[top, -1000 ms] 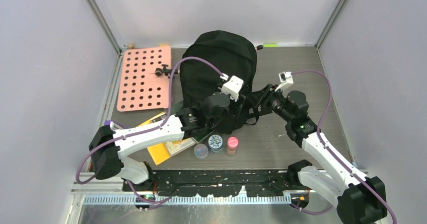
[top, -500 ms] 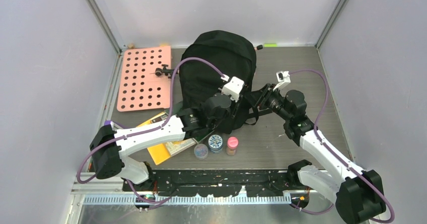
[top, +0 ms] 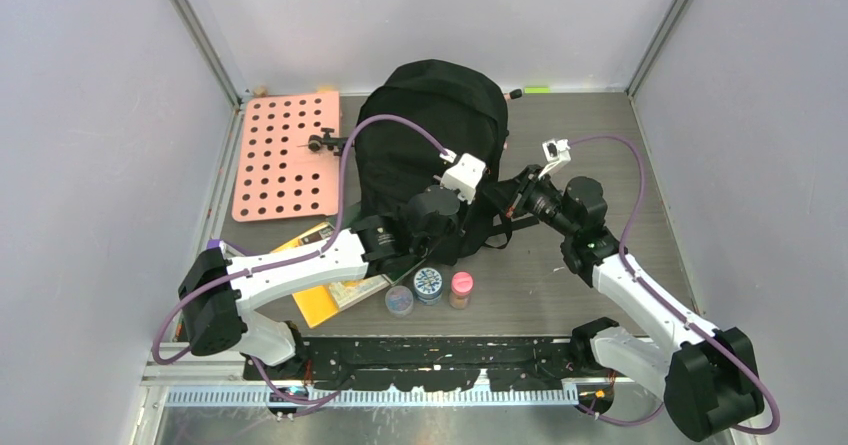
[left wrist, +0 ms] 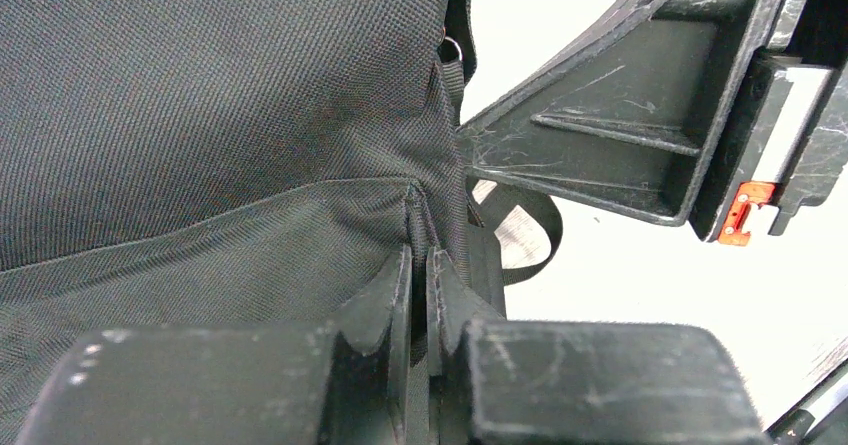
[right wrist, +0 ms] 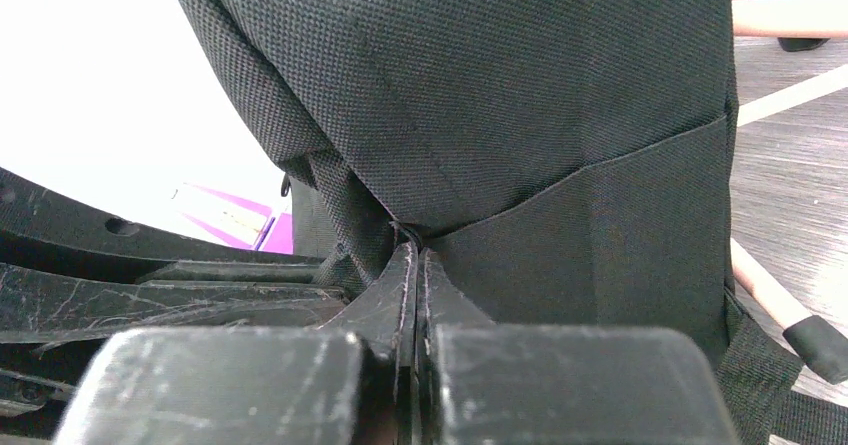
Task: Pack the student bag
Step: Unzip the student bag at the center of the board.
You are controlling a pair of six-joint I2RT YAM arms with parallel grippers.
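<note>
The student bag [top: 430, 130], a large black fabric backpack, lies in the middle of the table with its near end toward the arms. My left gripper [top: 462, 221] is at the bag's near edge. In the left wrist view this gripper [left wrist: 420, 261] is shut on a fold of the bag's fabric [left wrist: 220, 115] at a seam. My right gripper [top: 508, 201] is at the bag's near right corner. The right wrist view has that gripper [right wrist: 413, 255] shut on a pinch of the bag's cloth [right wrist: 520, 95] where a side pocket begins. The opposite gripper's black body [left wrist: 640, 115] sits close by.
A pink pegboard [top: 287, 155] lies left of the bag. A yellow book [top: 322, 299] sits under the left arm. Three small jars [top: 428, 284] stand in a row near the front. A green marker [top: 537, 89] lies at the back wall.
Both grippers have closed onto the bag's fabric. The right arm has shifted slightly left, toward the bag. The left arm has barely moved.
</note>
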